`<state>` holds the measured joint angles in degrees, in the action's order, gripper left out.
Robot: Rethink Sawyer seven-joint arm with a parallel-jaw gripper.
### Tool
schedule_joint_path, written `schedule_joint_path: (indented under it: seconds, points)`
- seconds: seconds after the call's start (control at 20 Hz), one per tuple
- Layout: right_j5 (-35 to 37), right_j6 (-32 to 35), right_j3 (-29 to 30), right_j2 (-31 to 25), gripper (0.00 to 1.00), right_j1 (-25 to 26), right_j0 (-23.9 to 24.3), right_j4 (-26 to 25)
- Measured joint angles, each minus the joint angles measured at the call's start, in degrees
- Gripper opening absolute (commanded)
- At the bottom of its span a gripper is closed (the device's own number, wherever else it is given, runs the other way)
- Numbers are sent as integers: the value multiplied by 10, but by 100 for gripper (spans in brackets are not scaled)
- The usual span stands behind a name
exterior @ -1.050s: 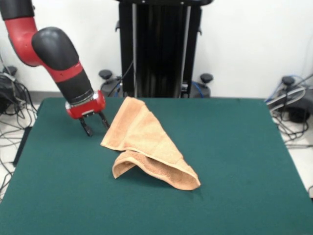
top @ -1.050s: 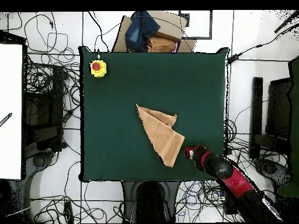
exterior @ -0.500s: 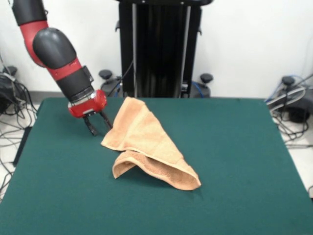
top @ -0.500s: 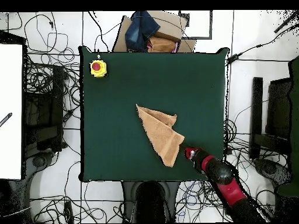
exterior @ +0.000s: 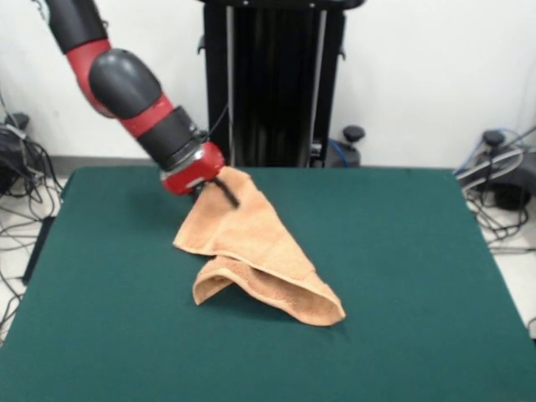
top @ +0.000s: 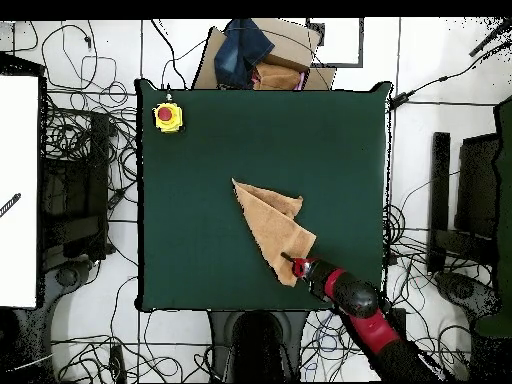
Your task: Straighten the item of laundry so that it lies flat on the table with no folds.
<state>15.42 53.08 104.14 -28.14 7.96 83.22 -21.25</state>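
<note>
The item of laundry [exterior: 251, 243], a peach-orange towel, lies folded into a rough triangle near the middle of the dark green table [exterior: 402, 276]. An under layer curls out at its near left edge. My gripper [exterior: 219, 191] sits low over the towel's far corner, tilted, at the end of the red and black arm. How it is set is hidden by the wrist and the cloth. In the overhead view the towel [top: 275, 228] points toward the table's [top: 200, 150] bottom edge, and the gripper [top: 293, 265] is at that tip.
A yellow box with a red button [top: 167, 116] stands at the table's upper left corner in the overhead view. A cardboard box with blue cloth [top: 258, 60] sits beyond the top edge. Cables cover the floor around the table.
The gripper has moved rightward in the front view, from beside the towel's far left edge onto its far corner. The towel has kept its shape.
</note>
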Motion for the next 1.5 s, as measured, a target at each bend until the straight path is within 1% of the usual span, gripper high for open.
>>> schedule_joint_path:
  seconds: [0.3, 0.6, 0.95, 1.5]
  points:
    - [11, 0, 33, 0, 100, 20, 0, 0]
    - [19, 0, 44, 0, 100, 24, 0, 0]
    - [29, 0, 41, -2, 100, 24, 0, 0]
    - [38, 0, 19, -24, 100, 36, 1, -2]
